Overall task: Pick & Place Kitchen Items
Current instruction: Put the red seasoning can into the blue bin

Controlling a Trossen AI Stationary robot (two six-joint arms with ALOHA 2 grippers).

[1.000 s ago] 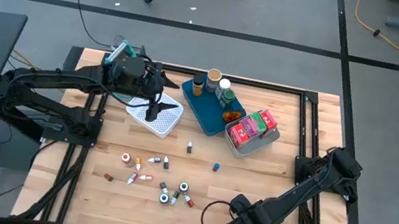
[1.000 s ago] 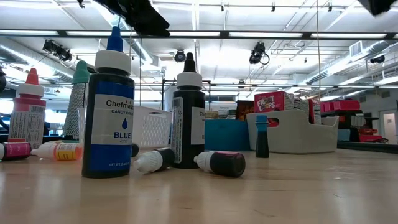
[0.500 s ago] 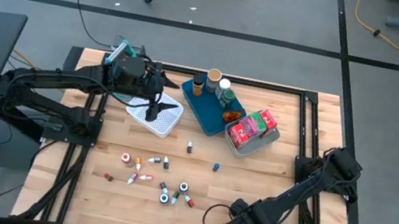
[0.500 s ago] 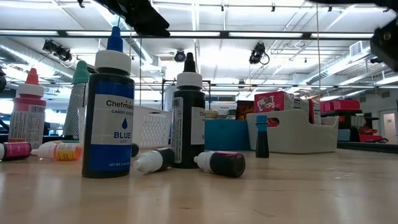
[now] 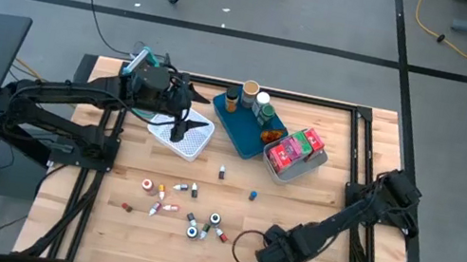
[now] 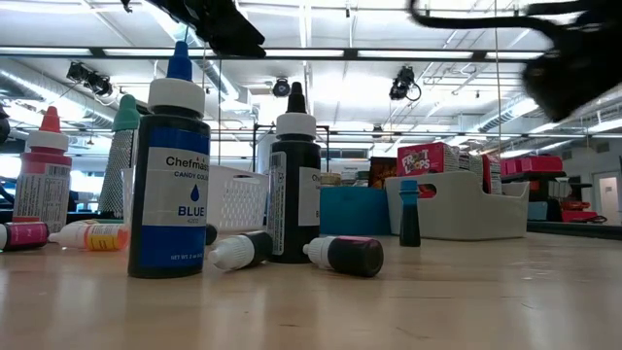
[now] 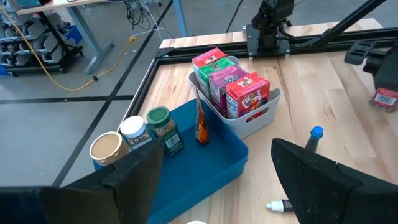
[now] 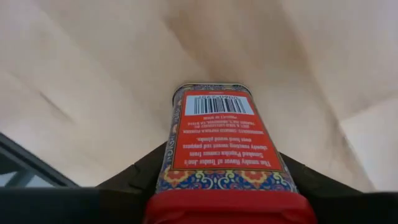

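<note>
My right gripper (image 5: 275,254) is over the table's near edge, shut on a red tin (image 8: 217,140) with a barcode label; the left wrist view shows that tin (image 7: 385,98) far off under the gripper. My left gripper (image 7: 217,186) is open and hovers above the white mesh basket (image 5: 183,135). Several small bottles (image 5: 186,208) stand or lie on the wood near the table's middle. In the low view a blue bottle (image 6: 170,175) and a black one (image 6: 294,185) stand upright, with others lying on their sides (image 6: 342,255). My right gripper holds the red tin by its two narrow sides near the red lid end (image 8: 224,205), pinched between the two fingers (image 8: 134,177). The tin lies along the fingers, its bottom end (image 8: 214,93) pointing away from the wrist. It looks to be standing on the wood.
A blue tray (image 5: 238,130) with jars (image 5: 250,93) sits at the far middle, and beside it a grey bin (image 5: 296,169) holds red, pink and green packets (image 7: 231,81). A cable loop (image 5: 244,247) trails by the right gripper. Bare wood lies at the table's right.
My right gripper, now shut on the tin, has moved a little toward the table's left along the near edge, and its arm has come into the low view's upper right. The cable loop has shifted with it.
</note>
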